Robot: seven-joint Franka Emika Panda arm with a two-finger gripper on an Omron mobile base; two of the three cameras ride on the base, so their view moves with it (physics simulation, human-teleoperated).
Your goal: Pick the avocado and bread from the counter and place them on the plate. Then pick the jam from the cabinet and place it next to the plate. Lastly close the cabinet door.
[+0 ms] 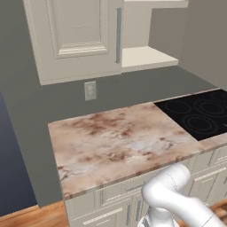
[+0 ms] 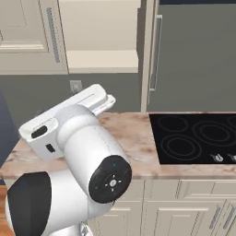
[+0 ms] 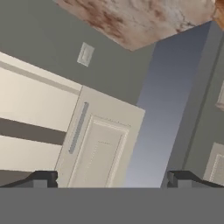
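Note:
The cabinet (image 1: pixel 146 57) on the wall stands with its right compartment open and its pale shelves bare where I can see them. Its left door (image 1: pixel 80 31) is shut, while the open cabinet door (image 2: pixel 147 55) shows edge-on with its grey bar handle. Below lies the marbled counter (image 1: pixel 119 142). In the hand view my gripper (image 3: pixel 111 179) is open and empty. It points up at the shut door (image 3: pixel 100 148) and the open shelves (image 3: pixel 26 109), and the picture is rolled upside down. The avocado, bread, plate and jam are out of view.
A black cooktop (image 1: pixel 199 115) is set into the counter on the right. A wall outlet (image 1: pixel 90 91) sits under the cabinet. Cream drawers (image 2: pixel 184 207) run below the counter. My arm (image 2: pixel 78 152) bulks large at the left of the right base view.

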